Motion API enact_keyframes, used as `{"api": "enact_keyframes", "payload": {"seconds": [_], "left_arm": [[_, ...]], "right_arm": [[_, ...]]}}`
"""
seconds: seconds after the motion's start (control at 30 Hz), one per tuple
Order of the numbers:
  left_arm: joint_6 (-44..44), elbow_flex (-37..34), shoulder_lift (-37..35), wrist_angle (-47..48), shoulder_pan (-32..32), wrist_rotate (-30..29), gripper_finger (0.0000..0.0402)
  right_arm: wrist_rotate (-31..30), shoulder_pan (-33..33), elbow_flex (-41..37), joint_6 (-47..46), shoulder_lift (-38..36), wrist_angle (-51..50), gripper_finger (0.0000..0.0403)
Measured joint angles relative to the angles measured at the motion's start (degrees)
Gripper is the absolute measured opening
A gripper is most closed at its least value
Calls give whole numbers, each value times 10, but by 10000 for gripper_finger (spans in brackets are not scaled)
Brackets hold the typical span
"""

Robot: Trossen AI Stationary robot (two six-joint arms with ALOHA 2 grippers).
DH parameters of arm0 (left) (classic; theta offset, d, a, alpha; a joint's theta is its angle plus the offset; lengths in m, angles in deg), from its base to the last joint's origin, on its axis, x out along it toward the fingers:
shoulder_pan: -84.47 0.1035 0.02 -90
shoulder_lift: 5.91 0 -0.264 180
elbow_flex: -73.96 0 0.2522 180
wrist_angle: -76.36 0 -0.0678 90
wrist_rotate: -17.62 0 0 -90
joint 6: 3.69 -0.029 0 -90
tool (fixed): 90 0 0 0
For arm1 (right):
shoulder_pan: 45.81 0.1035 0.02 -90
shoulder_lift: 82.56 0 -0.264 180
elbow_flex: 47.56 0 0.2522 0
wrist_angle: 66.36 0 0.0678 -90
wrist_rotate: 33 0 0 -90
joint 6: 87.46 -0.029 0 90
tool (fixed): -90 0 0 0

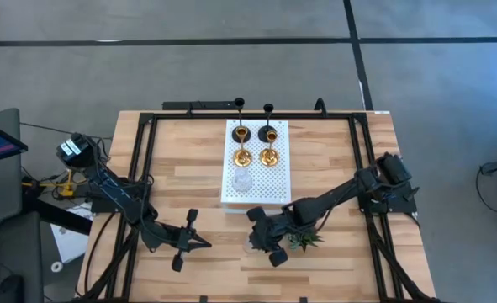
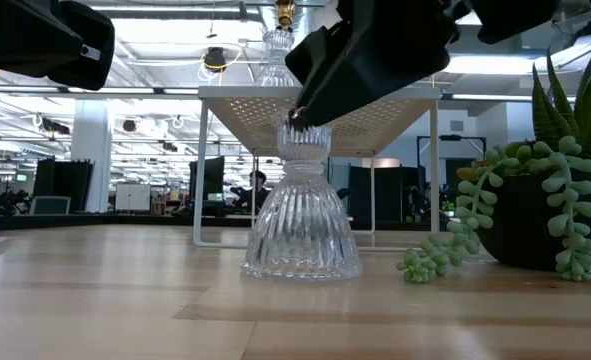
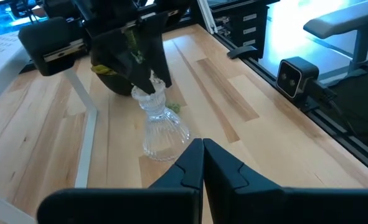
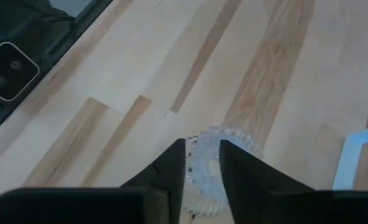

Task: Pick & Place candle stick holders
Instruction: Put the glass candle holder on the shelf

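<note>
Wooden table [image 1: 332, 160] with black frame rails, both arms over its near half. White perforated board [image 1: 275, 181] stands raised on legs at table centre-back. Left arm comes in from the left side; left gripper [image 1: 183, 241] hangs over bare wood left of centre, fingers [image 3: 224, 168] pressed together, holding nothing. Right arm reaches in from the right edge; right gripper [image 1: 261, 240] sits just in front of the board's near edge, next to the small green plant [image 1: 303, 239] in its dark pot.

Candle stick holders: two black ones [image 1: 240, 104] [image 1: 268, 108] at the board's far edge, stems up. Two shiny gold ones [image 1: 242, 145] [image 1: 268, 145] on the board just in front of them, side by side. One clear glass holder [image 1: 242, 182] on the board's near-left part. The second clear glass holder [image 2: 302, 225] stands upright on the table, ribbed flared base flat on the wood, just in front of the board and beside the plant's trailing beads.

Right gripper is at that holder's top: its fingers [image 4: 171, 171] straddle the narrow glass neck with a small gap between them. Low view shows the gripper body right at the neck. Cannot tell whether the pads actually pinch the glass or stand just off it. Holder not tilted.
</note>
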Motion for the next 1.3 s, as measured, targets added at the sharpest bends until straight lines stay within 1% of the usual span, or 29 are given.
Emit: {"api": "enact_keyframes", "payload": {"seconds": [0.2,0.3,0.57,0.87,1.07,1.3], "left_arm": [[0,0,0,0,0,0,6],[0,0,0,0,0,0,6],[2,0,0,0,0,0,6],[2,0,0,0,0,0,6],[2,0,0,0,0,0,6],[2,0,0,0,0,0,6]], "right_arm": [[-1,-3,1,-21,-1,-12,26],[-3,-3,2,-30,-3,-22,8],[-14,-2,8,-32,-5,-35,3],[-19,-3,61,-34,-5,-104,4],[-1,-3,63,-35,-5,-130,2],[2,-3,64,-36,-5,-147,1]]}}
